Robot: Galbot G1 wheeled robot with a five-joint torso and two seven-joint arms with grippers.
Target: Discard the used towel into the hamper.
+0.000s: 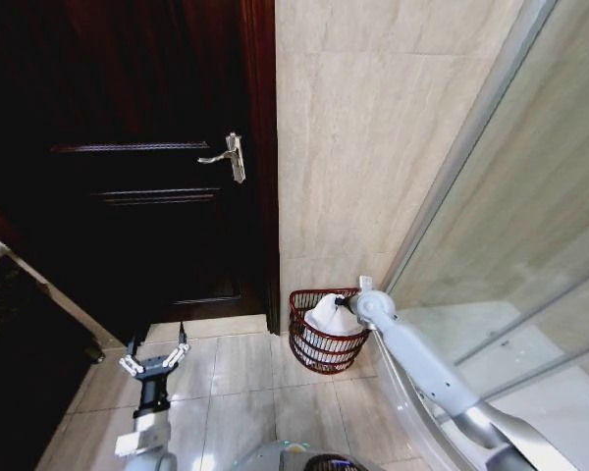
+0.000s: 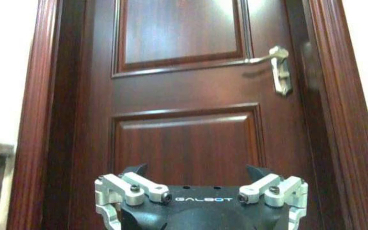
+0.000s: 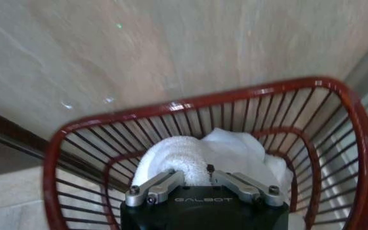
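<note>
Right gripper (image 3: 190, 175), fingers closed on the white towel (image 3: 200, 153), at the mouth of the red-brown hamper (image 1: 326, 332) at the foot of the tiled wall (image 1: 373, 128); left gripper (image 1: 157, 350), open, idle before the dark door (image 1: 128, 147).

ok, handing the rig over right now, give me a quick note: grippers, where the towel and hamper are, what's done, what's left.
Right gripper: over the hamper, fingers closed on the white towel.
Left gripper: open, holding nothing, low over the floor tiles in front of the dark wooden door.
Hamper: on the floor against the tiled wall, between the door frame and the glass shower panel.
Towel: at the mouth of the hamper, with more white cloth beside it.
Done: towel carried to the hamper.
Left: lower the towel in, release it and pull the right arm clear.
</note>
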